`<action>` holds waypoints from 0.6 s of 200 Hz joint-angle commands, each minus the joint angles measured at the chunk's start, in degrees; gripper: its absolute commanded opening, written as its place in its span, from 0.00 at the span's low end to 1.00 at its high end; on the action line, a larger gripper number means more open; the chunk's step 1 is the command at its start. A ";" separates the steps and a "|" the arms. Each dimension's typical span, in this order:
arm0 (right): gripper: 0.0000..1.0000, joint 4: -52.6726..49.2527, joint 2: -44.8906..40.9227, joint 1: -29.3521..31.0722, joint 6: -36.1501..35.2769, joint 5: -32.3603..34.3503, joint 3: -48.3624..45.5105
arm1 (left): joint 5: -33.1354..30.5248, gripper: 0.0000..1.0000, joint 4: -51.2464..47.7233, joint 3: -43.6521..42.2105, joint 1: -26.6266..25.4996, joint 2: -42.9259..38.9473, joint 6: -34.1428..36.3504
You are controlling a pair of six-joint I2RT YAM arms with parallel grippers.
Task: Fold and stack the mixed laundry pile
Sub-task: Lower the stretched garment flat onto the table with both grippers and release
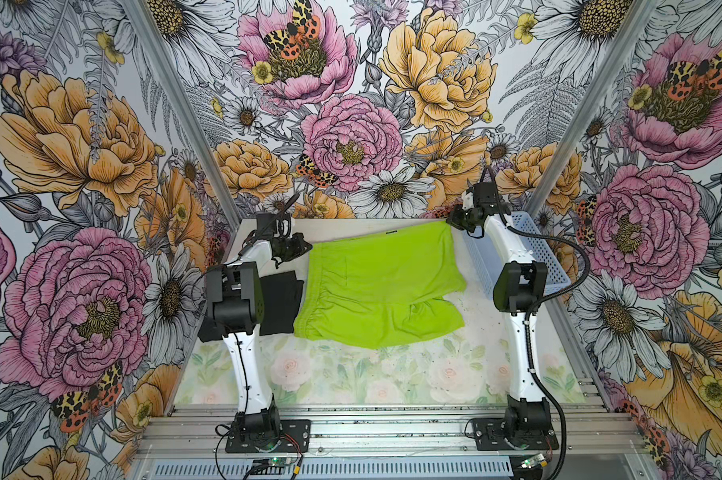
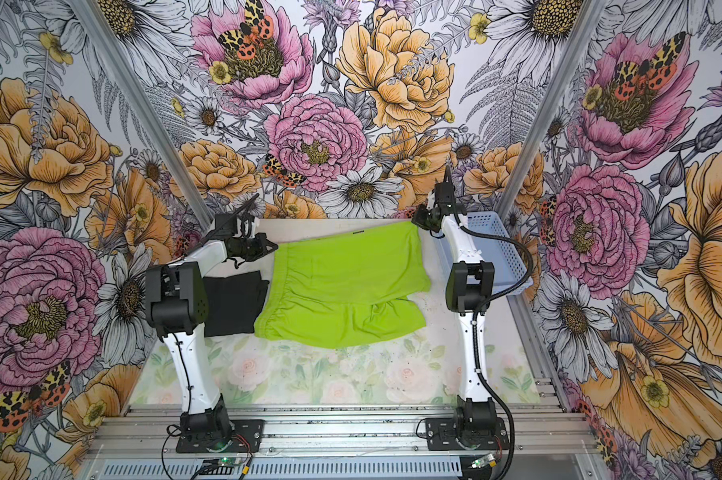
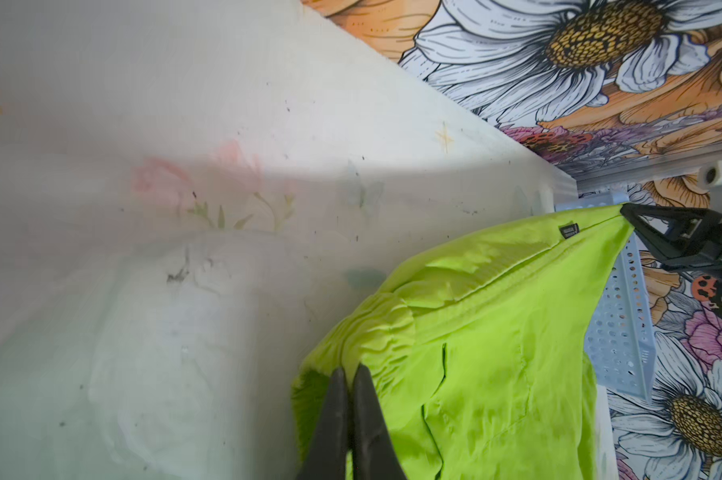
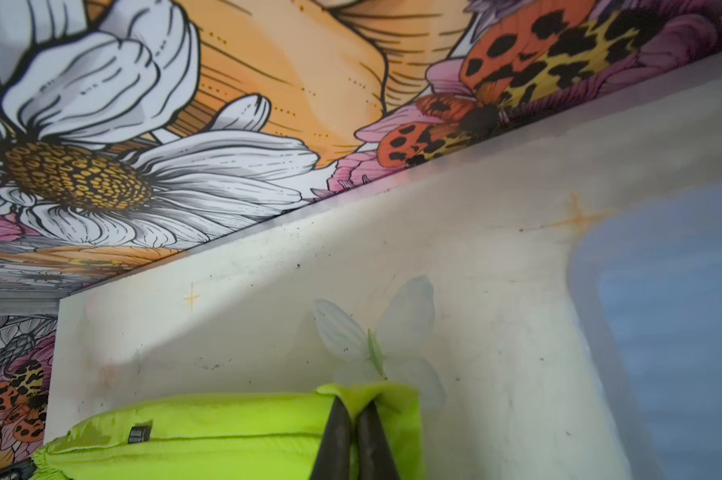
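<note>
Both top views show the green shorts [image 1: 375, 286] spread across the middle of the table [image 1: 351, 374]. The black T-shirt [image 1: 282, 303] lies just left of them, and a blue basket [image 1: 533, 249] sits on the right. Left wrist view: the left gripper [image 3: 351, 376] is pinched on the shorts' gathered waistband. Right wrist view: the right gripper [image 4: 357, 411] is clamped on the shorts' far hem corner.

Overhead pair and close wrists (low) share shorts [image 1: 384, 282].
</note>
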 commanded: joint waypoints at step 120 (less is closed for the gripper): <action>0.54 2.50 -47.25 3.39 -3.34 4.02 -65.20 | -10.94 0.99 -3.38 -30.65 -1.97 -32.12 -6.21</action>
